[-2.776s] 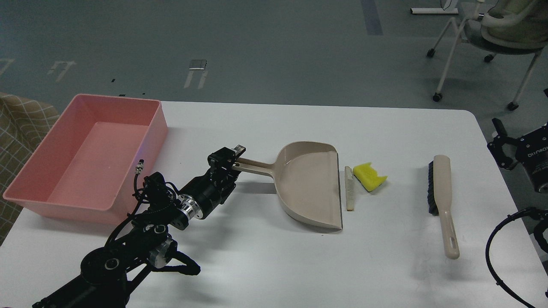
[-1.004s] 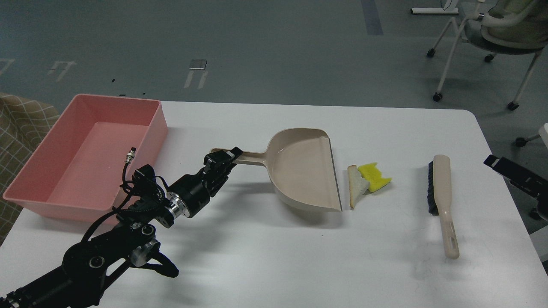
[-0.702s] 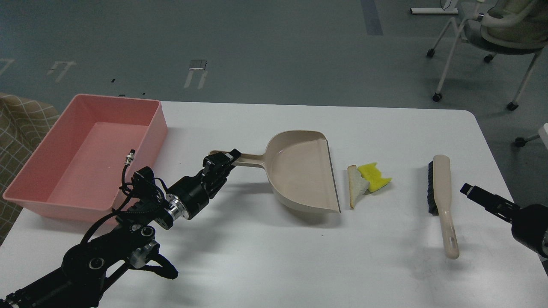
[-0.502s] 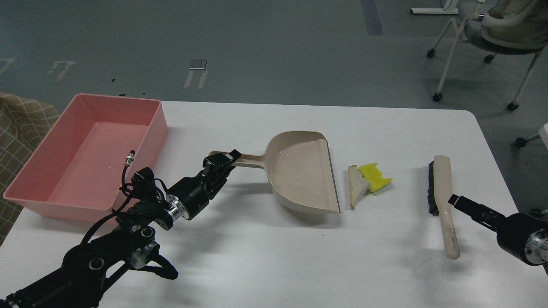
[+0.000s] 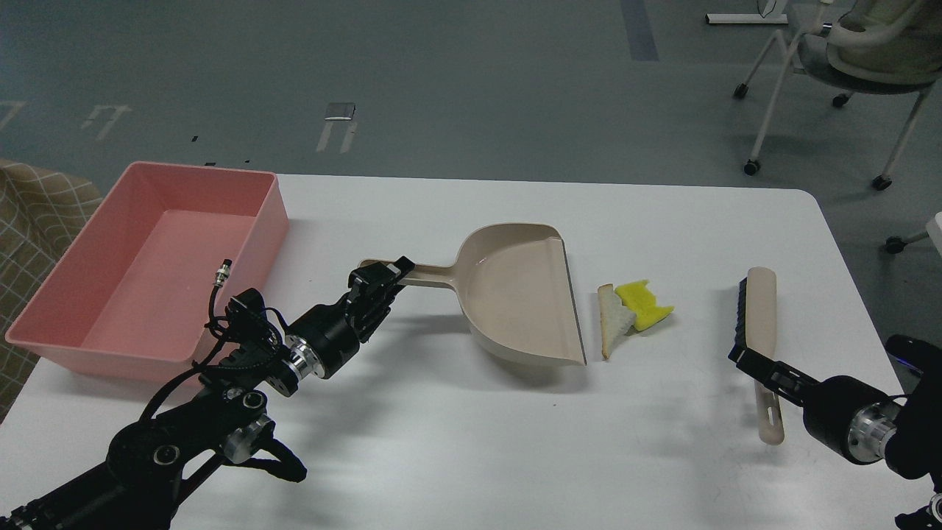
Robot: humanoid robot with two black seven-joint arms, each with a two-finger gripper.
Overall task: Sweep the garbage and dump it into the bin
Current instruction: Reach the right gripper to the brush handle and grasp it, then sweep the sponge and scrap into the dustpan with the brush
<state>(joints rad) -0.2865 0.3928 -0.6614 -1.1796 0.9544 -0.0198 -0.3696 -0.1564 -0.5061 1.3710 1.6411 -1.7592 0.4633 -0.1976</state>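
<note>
The garbage lies on the white table (image 5: 662,221): a yellow sponge chunk (image 5: 646,303) and, touching its left side, an off-white bread-like slice (image 5: 609,321). My left gripper (image 5: 379,277) is shut on the handle of the beige dustpan (image 5: 515,294), whose open lip faces the scraps a short gap to their left. The pink bin (image 5: 197,171) stands at the far left. A beige brush with dark bristles (image 5: 758,316) lies at the right. My right gripper (image 5: 752,364) is at the brush's handle; its fingers look dark and I cannot tell them apart.
A checked cloth (image 5: 29,213) hangs beside the bin past the table's left edge. An office chair (image 5: 846,59) stands on the floor at the far right, off the table. Bare table surface lies in front of the dustpan and scraps.
My right arm has come in from the right and its gripper has reached the brush handle; the brush's near end has shifted slightly left. Earlier, the left gripper pulled the dustpan back and up-left.
</note>
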